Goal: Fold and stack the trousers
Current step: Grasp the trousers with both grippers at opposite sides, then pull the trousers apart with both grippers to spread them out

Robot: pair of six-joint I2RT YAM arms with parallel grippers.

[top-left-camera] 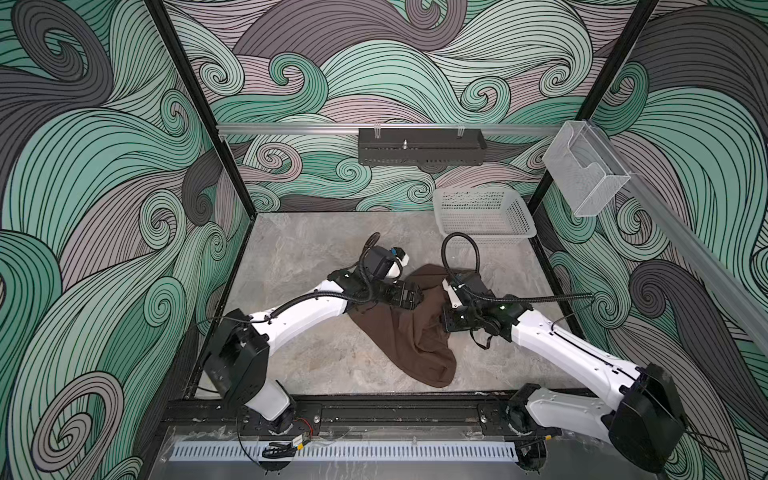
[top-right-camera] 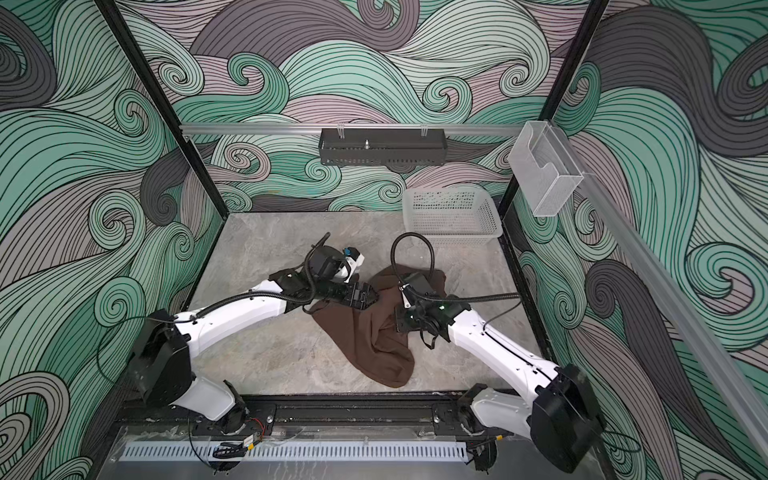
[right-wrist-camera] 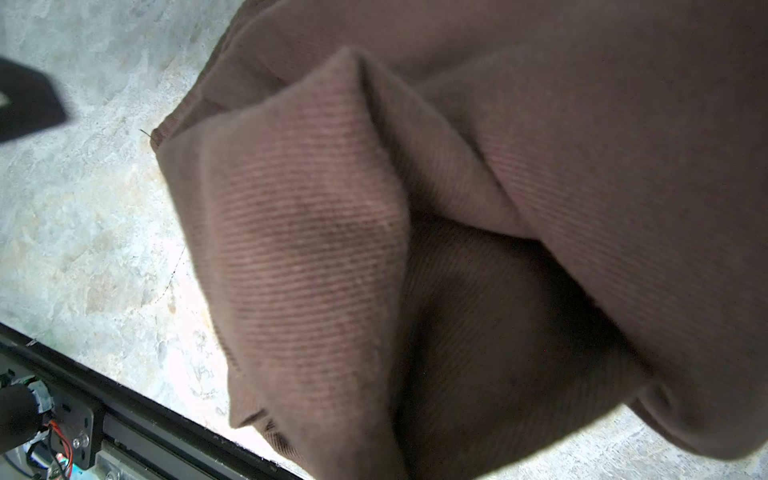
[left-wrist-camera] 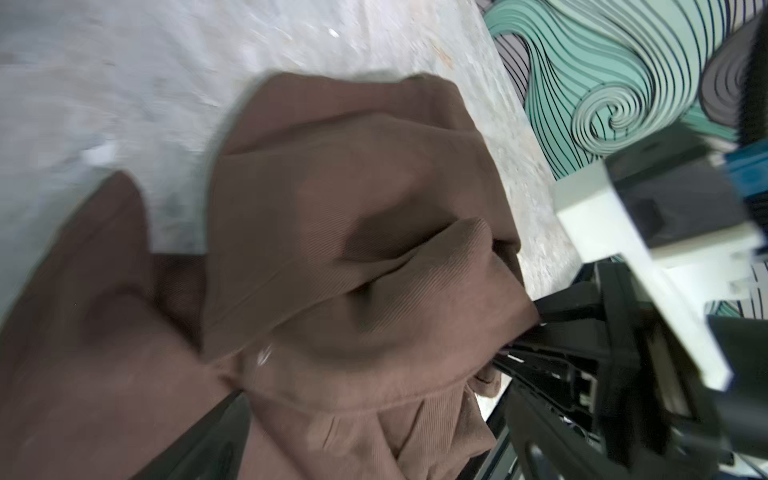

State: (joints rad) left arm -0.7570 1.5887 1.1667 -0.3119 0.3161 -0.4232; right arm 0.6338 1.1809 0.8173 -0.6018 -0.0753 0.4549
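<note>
Trousers (top-left-camera: pixel 409 332) lie bunched on the middle of the table (top-left-camera: pixel 299 257), long axis running from far centre toward the near edge; right gripper (left-wrist-camera: pixel 544 322) is clenched on a fold at their right side; left gripper (top-left-camera: pixel 417 298), jaws spread and empty, hangs over their far-left edge, probably best placed for the second pinch; white mesh basket (top-left-camera: pixel 490 237) in the far right corner holds nothing.

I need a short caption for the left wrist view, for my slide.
Crumpled brown trousers on the grey table, pinched by the shut right gripper.
</note>
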